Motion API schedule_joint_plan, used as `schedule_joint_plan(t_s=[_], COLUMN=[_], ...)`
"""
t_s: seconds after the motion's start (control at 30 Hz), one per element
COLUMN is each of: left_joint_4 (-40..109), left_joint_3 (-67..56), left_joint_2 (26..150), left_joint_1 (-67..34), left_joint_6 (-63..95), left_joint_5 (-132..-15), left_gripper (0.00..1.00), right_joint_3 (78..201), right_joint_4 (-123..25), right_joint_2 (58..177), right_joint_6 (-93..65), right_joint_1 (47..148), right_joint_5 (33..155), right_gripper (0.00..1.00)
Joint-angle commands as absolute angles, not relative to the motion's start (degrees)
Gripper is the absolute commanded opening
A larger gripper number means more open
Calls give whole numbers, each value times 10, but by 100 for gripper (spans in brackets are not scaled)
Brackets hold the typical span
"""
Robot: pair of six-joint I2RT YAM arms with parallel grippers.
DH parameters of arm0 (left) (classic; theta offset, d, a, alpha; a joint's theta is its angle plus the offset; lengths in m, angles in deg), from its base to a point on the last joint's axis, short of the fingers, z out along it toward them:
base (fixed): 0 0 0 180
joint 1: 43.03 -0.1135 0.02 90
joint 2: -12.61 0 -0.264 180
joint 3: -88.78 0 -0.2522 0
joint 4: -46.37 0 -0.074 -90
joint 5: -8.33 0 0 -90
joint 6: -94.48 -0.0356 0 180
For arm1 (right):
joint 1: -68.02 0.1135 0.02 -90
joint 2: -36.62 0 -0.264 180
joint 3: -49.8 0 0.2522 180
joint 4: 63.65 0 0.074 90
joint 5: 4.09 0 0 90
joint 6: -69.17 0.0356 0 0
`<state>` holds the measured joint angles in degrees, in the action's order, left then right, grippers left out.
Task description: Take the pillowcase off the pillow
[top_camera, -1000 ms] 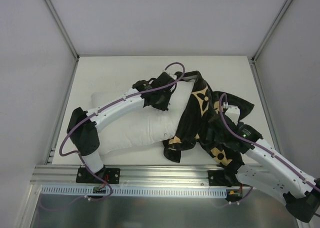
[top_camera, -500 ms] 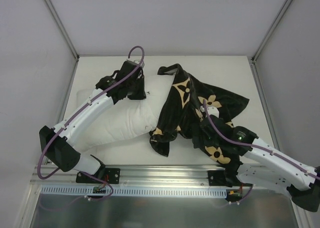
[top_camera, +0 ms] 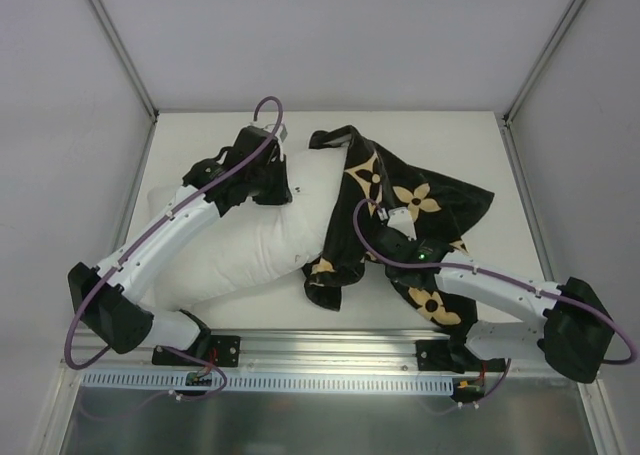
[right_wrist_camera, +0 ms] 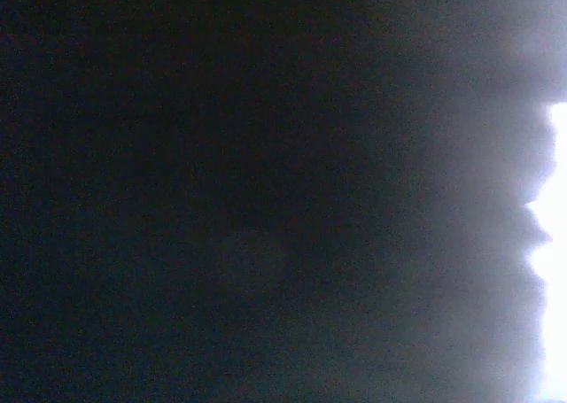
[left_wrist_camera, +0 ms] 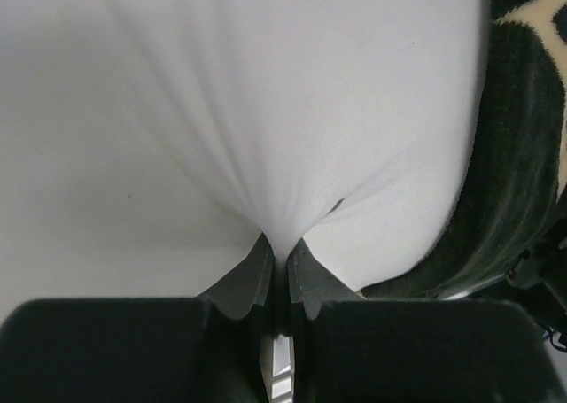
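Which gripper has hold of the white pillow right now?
The left gripper: its fingers are shut on a pinched pucker of the pillow. The right gripper is down among the black folds of the pillowcase instead.

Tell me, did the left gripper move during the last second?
Yes. Seen from above, the left gripper, shut on the pillow, went left, nearer the left edge of the table.

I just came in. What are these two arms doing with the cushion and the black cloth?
The left gripper is shut on a pinch of the white pillow. The right gripper is shut and buried in the black pillowcase; whether it grips the fabric cannot be seen. The pillowcase is bunched over the pillow's right end, with most of the pillow bare.
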<state>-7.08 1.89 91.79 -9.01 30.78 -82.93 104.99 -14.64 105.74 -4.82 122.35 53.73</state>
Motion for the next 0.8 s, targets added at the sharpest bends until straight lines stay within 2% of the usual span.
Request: schedule_joint_plan(t_s=[0.0, 0.27, 0.4, 0.6, 0.77], left_joint_4=[-27, -47, -56, -74, -85], left_joint_3=[22, 9, 16, 35, 52], left_joint_2=[846, 786, 770, 759, 754], left_joint_1=[-110, -217, -266, -321, -374], left_joint_6=[301, 296, 295, 287, 283], left_joint_5=[-826, -819, -818, -818, -818], left_gripper=[0, 0, 0, 0, 0], right_joint_3=[1065, 1128, 1181, 1188, 1230], right_joint_4=[-97, -49, -17, -3, -3], right_joint_2=[1006, 748, 742, 776, 784], right_joint_6=[-4, -51, -74, -83, -107], right_joint_1=[1184, 1002, 957, 910, 801], right_joint_5=[434, 427, 433, 431, 454], right_gripper=[1, 1, 1, 1, 1])
